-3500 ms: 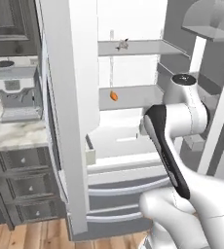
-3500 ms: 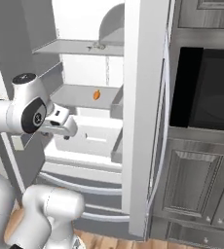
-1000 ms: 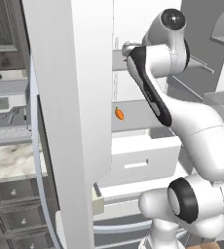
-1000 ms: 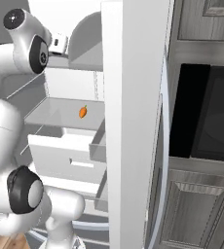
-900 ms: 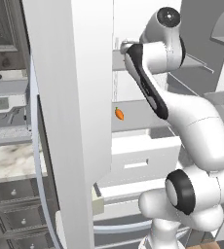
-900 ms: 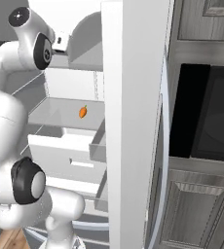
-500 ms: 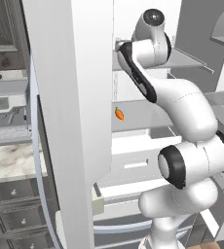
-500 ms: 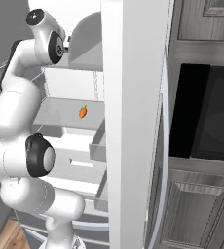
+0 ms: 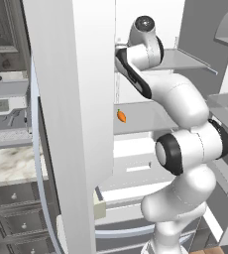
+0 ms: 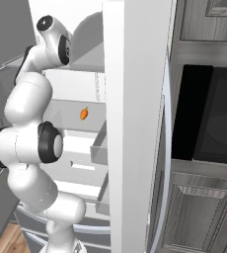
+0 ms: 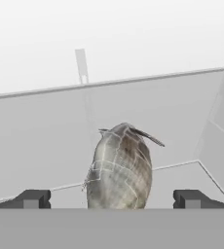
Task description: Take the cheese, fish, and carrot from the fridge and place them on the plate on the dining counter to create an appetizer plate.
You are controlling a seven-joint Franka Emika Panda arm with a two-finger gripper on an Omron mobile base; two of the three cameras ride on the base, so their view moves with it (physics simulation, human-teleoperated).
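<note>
- i had the white arm's two-finger gripper (image 11: 112, 198) reaching into the tall white double-door fridge (image 9: 76, 124), up at the grey upper shelf (image 11: 46, 141), because that was where the small grey-brown fish with a pale belly (image 11: 119, 168) lay.
- in the hand view the fish sat on that shelf directly ahead, centred between the two dark fingertips (image 11: 32, 198), with a clear gap on each side.
- the jaws stood spread wide, touching nothing; i judged they were held that way so the fish's rounded body could pass between them before any squeeze.
- the fish pointed roughly along the line of the hand, so the fingers would close across its narrower width.
- the small stubby orange carrot (image 9: 121, 116) rested on the grey shelf below, about midway between front and back, well apart from the hand; it also showed in the right base view (image 10: 84, 113).
- the open fridge door hid part of the interior from both base cameras, so i could not tell where the cheese was.
</note>
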